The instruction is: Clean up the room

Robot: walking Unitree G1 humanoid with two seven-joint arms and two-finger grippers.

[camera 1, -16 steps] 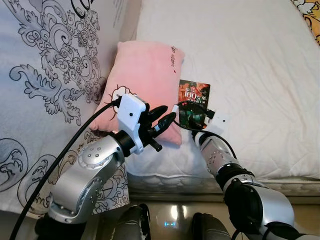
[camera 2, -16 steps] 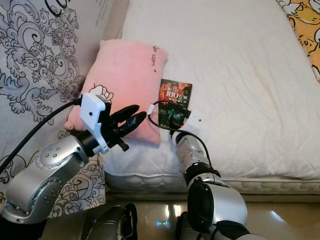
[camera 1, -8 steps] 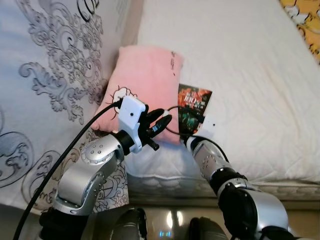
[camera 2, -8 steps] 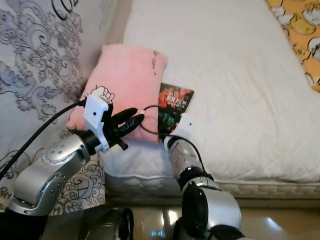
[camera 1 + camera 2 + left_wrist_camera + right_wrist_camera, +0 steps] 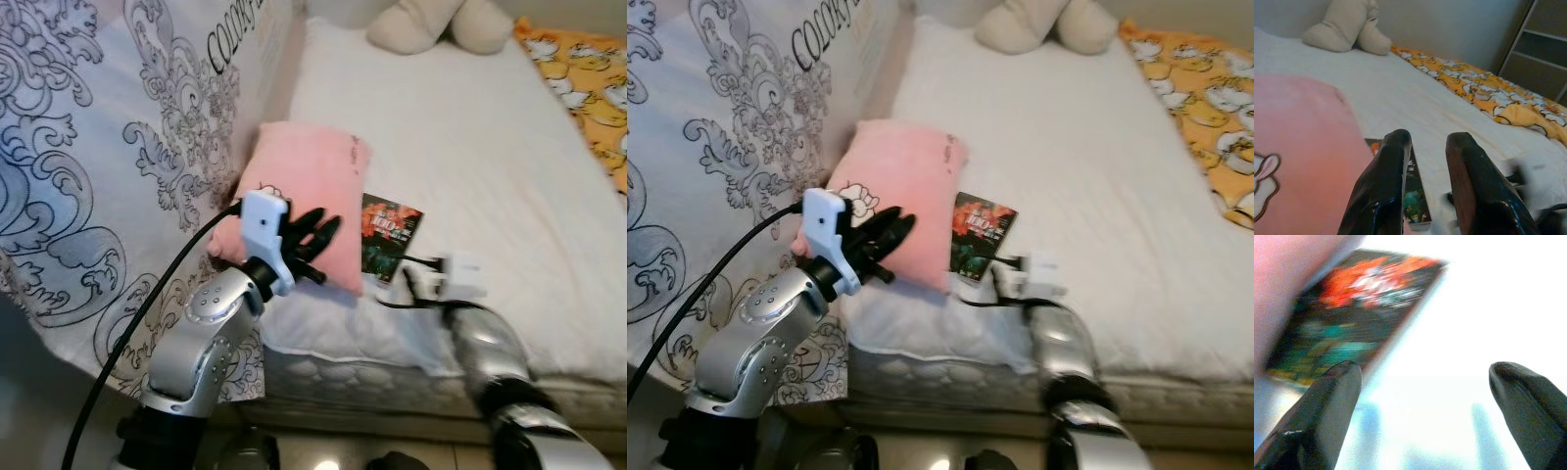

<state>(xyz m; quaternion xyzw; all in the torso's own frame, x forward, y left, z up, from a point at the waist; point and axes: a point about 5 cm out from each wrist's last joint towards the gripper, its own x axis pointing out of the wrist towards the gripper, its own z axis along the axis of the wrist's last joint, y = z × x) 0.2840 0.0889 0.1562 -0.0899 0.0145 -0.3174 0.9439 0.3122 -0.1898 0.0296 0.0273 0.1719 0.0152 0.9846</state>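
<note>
across the whole frame is the white bed, with a patterned duvet draped at 9 o'clock and an orange printed blanket at 2 o'clock. a beige plush toy sits at 12. dead centre lies the pink pillow, the left gripper hovering over its near corner, fingers a little apart. touching the pillow at 3 o'clock is a dark booklet. the right gripper, spread wide, sits just short of the booklet's near edge.
</note>
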